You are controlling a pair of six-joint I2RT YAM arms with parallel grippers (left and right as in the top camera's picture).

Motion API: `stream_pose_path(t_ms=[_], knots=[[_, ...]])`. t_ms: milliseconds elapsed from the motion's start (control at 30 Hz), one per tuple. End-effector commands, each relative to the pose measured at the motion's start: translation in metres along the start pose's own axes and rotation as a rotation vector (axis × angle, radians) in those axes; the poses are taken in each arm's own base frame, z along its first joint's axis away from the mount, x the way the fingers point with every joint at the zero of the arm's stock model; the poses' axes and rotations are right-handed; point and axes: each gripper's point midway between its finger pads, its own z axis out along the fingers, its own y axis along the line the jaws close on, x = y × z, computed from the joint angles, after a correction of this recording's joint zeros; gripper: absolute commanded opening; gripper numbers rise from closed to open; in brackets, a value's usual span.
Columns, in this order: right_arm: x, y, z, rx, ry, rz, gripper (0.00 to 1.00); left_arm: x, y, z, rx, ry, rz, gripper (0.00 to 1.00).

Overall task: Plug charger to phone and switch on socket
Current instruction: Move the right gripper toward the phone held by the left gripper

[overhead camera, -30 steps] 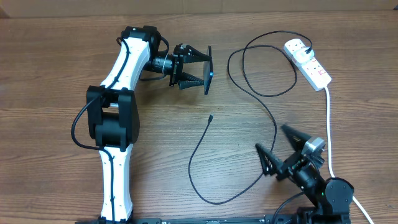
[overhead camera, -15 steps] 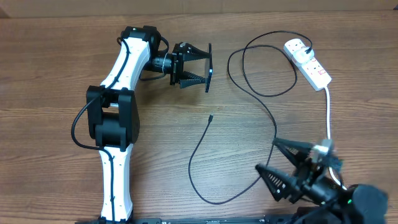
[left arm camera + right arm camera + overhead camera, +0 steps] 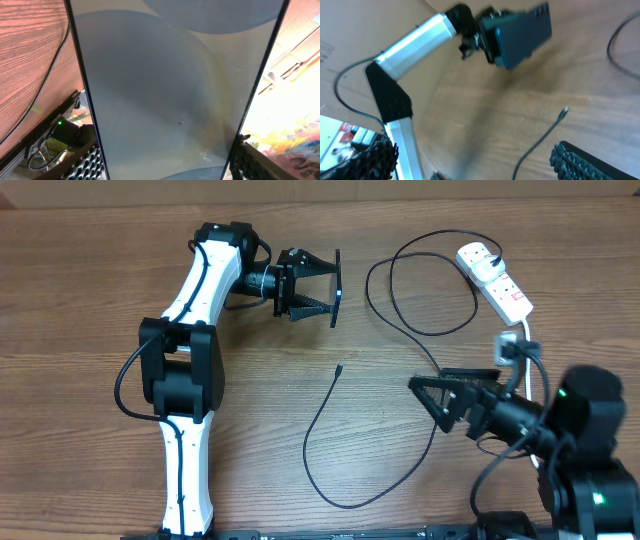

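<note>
A brown wood-grain counter [image 3: 80,300] fills the scene, with a pale cardboard wall along its far edge.

Nearest, the thin black charger [image 3: 318,412] curves round in a loose loop. Its small connector tip [image 3: 339,368] lies bare on the wood mid-counter, apart from everything else. The right wrist view shows this tip [image 3: 564,111] too.

To the right, the right gripper [image 3: 428,380] points toward the middle of the counter with its jaws spread wide and nothing between them. It sits over a stretch of the cable; they do not touch. Its ribbed black fingers [image 3: 576,161] frame the lower corners of its own camera view.

Farther back, the left gripper [image 3: 330,288] is clamped on the phone [image 3: 338,295], holding it on edge above the counter and well apart from the connector tip. The left wrist view is almost filled by the phone's grey-blue face [image 3: 175,100]. The right wrist view shows its dark back [image 3: 522,32].

At the far right lies the white socket [image 3: 495,280], with the charger's other end meeting its far end. It carries a red marking too small to read.
</note>
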Motion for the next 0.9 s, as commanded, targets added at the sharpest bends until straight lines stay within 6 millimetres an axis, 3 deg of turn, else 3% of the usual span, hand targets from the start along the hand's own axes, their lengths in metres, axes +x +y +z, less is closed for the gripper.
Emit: stream_pose_path(t_ms=[0,133,267,400,600,733,867], knots=[[-0.004,-0.009,0.01,0.141,0.03,0.028,1.0,0.004,-0.016,0.0,0.057,0.022,0.05,0.65],[-0.005,-0.033,0.02,0.456,0.089,0.028,1.0,0.005,-0.015,0.003,0.053,0.027,0.05,0.64],[-0.016,-0.033,0.041,0.697,0.092,0.012,0.98,0.007,-0.014,0.007,0.049,0.034,0.051,0.65],[-0.021,-0.023,0.082,0.785,0.066,-0.048,0.98,0.008,-0.014,0.011,0.045,0.042,0.046,0.64],[-0.027,-0.027,0.136,0.857,-0.041,-0.117,0.98,0.009,-0.013,0.013,0.043,0.046,0.033,0.63],[-0.038,-0.019,0.154,0.804,-0.106,-0.108,0.97,0.01,-0.013,0.012,0.042,0.046,0.002,0.64],[-0.05,-0.013,0.158,0.778,-0.167,-0.101,0.93,0.011,-0.013,0.013,0.042,0.046,-0.009,0.64]])
